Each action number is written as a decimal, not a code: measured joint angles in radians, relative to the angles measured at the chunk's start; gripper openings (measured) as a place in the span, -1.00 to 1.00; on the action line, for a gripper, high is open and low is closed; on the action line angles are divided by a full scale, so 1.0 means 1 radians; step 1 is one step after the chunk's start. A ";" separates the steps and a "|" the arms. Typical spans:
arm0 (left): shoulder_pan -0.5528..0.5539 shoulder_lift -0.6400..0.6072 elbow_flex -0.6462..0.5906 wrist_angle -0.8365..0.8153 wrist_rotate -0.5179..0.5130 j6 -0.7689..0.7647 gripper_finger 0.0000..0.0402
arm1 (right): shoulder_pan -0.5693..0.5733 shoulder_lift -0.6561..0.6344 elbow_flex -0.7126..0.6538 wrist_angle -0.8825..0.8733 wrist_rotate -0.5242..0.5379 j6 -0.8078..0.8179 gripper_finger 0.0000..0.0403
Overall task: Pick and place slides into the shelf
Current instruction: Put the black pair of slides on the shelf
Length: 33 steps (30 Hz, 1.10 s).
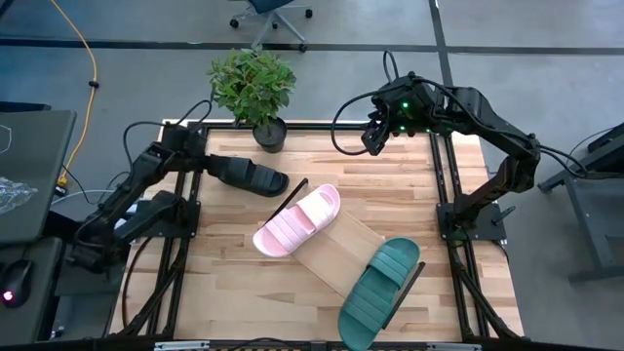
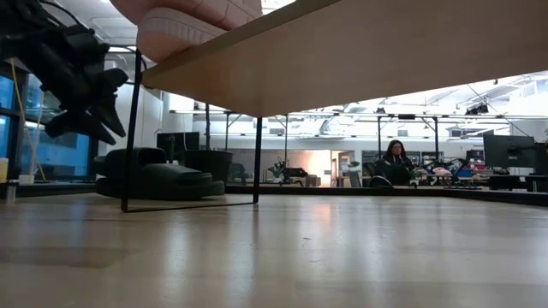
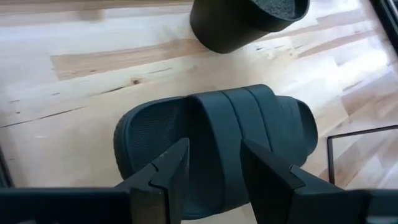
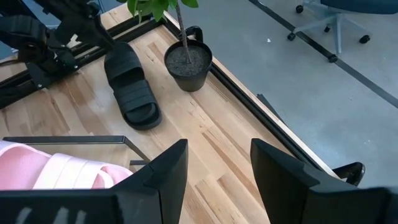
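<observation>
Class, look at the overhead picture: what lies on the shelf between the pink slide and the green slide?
Nothing. In the high view the shelf is bare light wood between the pink slide and the green slide.

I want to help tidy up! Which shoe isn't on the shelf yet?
The black slide, lying on the table by the plant pot. The pink slide and the teal slide already sit on the shelf.

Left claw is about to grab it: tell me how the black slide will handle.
The black slide looks rubbery, so it will probably flex, not stay stiff. Its wide ribbed strap likely gives the left claw decent purchase. Flat-soled on the table, it should slide when pushed, not roll.
</observation>
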 joint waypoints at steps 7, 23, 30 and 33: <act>0.025 0.090 0.000 0.006 0.097 0.075 -0.34 | 0.000 0.000 0.000 0.012 0.000 0.000 -0.17; 0.025 0.156 0.000 0.041 0.144 0.130 -0.34 | 0.000 0.000 0.000 0.018 0.000 0.019 -0.17; 0.025 0.179 0.000 0.030 0.136 0.142 -0.34 | 0.000 0.000 0.000 0.018 0.000 0.021 -0.17; 0.025 0.179 0.000 0.031 0.136 0.146 -0.34 | 0.000 0.000 0.000 0.018 0.000 0.026 -0.17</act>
